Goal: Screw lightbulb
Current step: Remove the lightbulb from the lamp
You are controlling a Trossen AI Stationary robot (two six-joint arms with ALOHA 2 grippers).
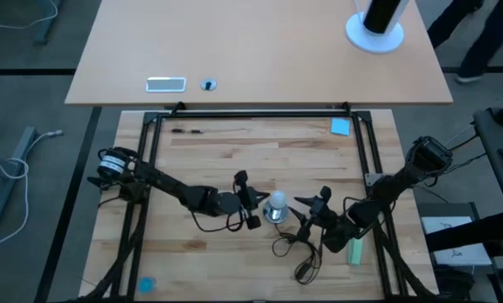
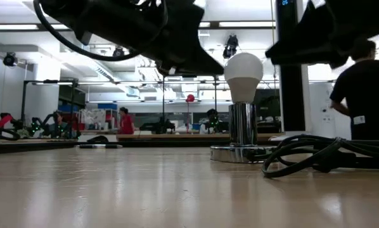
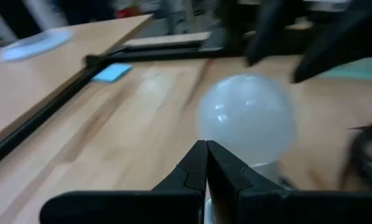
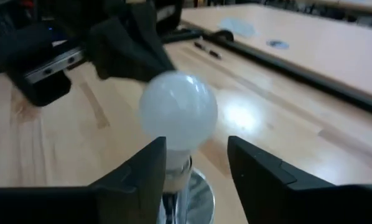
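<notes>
The lightbulb (image 2: 243,76) stands upright near the middle of the desk (image 1: 226,151), its long axis vertical: the round frosted white dome points up and its narrow end is sunk in the socket (image 2: 243,136), a shiny cylindrical metal sleeve rising from a flat round silver base. The dome is smooth and matte, pear-shaped where it tapers into the sleeve.

The right gripper (image 4: 196,168) sits just beside the socket, its dark fingers (image 4: 142,171) spread apart and pointing at the bulb, with clear gaps between them and the glass. The left gripper (image 3: 206,163) is on the socket's opposite side, near the dome, its fingers pressed together into a single point with nothing between them.

A black cord (image 2: 316,155) loops loosely on the desk next to the socket's base. A pale green block (image 1: 354,250) lies beyond the right gripper from the socket.

The desk is pale wooden planking with a soft sheen, bounded by a black frame (image 1: 251,111). Behind the socket a bright workshop shows, with ceiling lights and a person in a dark shirt (image 2: 364,95).
</notes>
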